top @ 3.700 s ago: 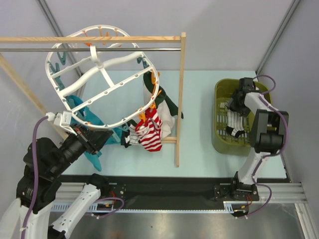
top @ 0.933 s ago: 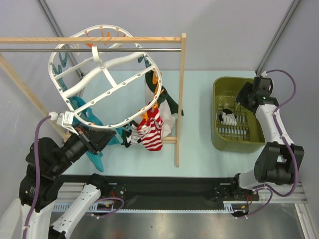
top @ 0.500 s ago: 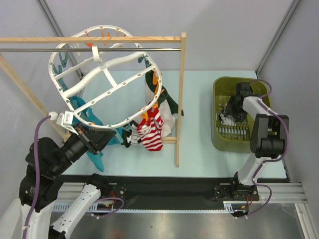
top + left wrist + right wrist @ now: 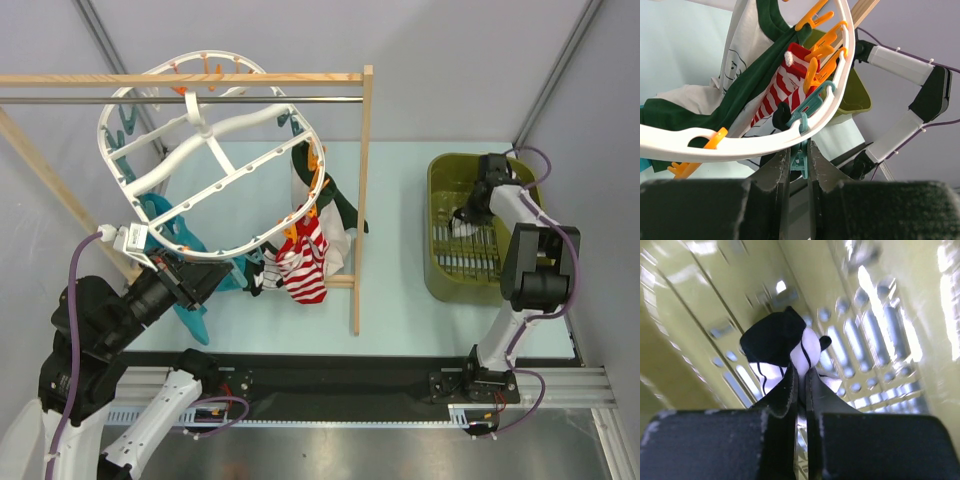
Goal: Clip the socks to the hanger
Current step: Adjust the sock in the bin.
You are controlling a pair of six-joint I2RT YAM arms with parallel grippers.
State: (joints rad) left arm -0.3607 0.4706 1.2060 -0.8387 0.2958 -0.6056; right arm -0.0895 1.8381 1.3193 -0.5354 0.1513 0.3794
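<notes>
Left arm holds the hanger (image 4: pixel 740 146) at the rack (image 4: pixel 365 200); right arm grips a white sock (image 4: pixel 807 347) in the basket (image 4: pixel 433 235).

The wooden rack stands over the table's left half, with the white hanger tilted under its rod. The olive basket sits well apart on the right. A green-and-white garment (image 4: pixel 747 85) and a red-and-white sock (image 4: pixel 777 95) hang by the hanger's orange clips (image 4: pixel 812 75). The left gripper (image 4: pixel 799 150) is clamped on the hanger's near rim at a teal clip (image 4: pixel 810 105). The right gripper (image 4: pixel 801 375), inside the basket, is pinched tight on the black-toed white sock.
</notes>
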